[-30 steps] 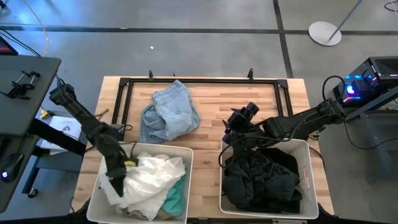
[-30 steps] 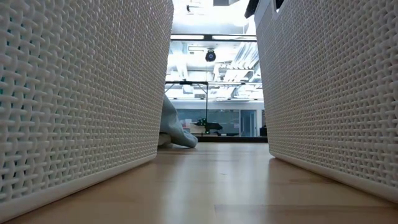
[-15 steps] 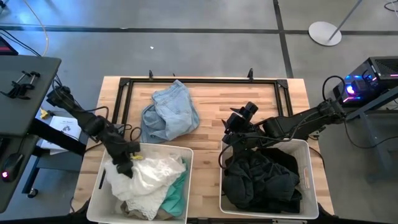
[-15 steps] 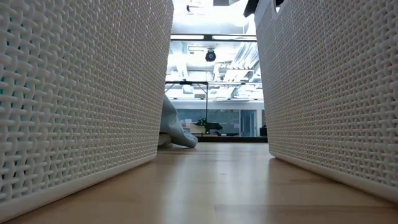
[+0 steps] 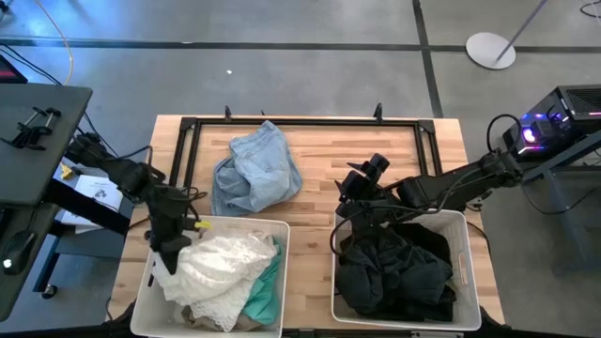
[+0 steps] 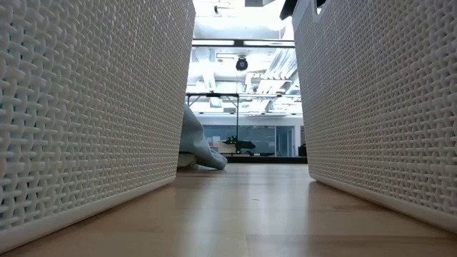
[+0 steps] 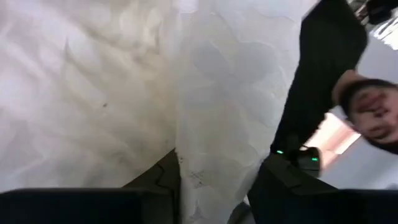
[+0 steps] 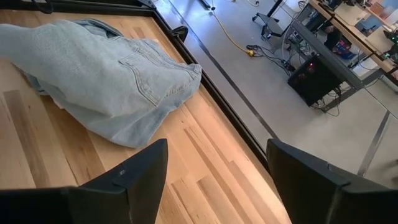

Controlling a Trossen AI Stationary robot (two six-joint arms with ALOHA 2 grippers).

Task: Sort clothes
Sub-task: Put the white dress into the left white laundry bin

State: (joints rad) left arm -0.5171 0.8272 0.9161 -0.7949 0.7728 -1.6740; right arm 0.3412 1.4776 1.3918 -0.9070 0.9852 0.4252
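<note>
Pale blue-grey garment (image 5: 254,169) — crumpled on the bare table beyond both baskets, long axis running away from the robot. Left gripper (image 5: 167,255) farther off, pinching white garment (image 5: 221,268) in the left basket (image 5: 143,302); right gripper (image 5: 364,202) — jaws wide, empty, facing the blue-grey piece.
</note>
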